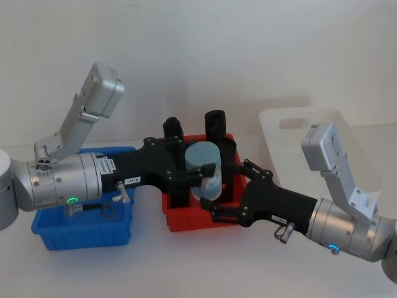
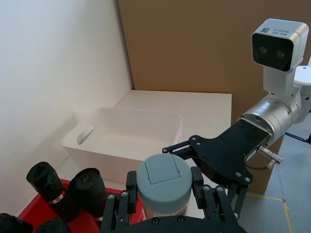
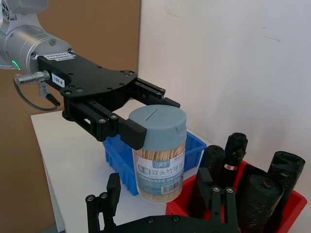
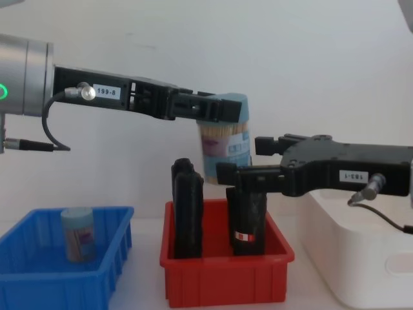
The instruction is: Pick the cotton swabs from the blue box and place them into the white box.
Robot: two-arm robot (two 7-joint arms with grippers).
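The left claw (image 4: 219, 108) is clamped on the light blue lid end of a jar of cotton swabs (image 4: 226, 147), holding it upright in the air above the red bin (image 4: 226, 284) and its black rolls (image 4: 187, 206). The right claw (image 1: 228, 189), fingers spread wide, sits at the jar's lower half over the same bin; whether it touches the jar cannot be told. To the red bin's left, the blue box (image 4: 39, 284) holds another jar (image 4: 79, 234). The white box (image 4: 361, 258) stands on the counter (image 1: 248, 261) to the bin's right.

Cotton swabs (image 3: 160, 160) w/ lt-blue lid; blue box (image 4: 64, 284), white box (image 2: 112, 155), red bin (image 4: 226, 284), black rolls (image 4: 187, 206).
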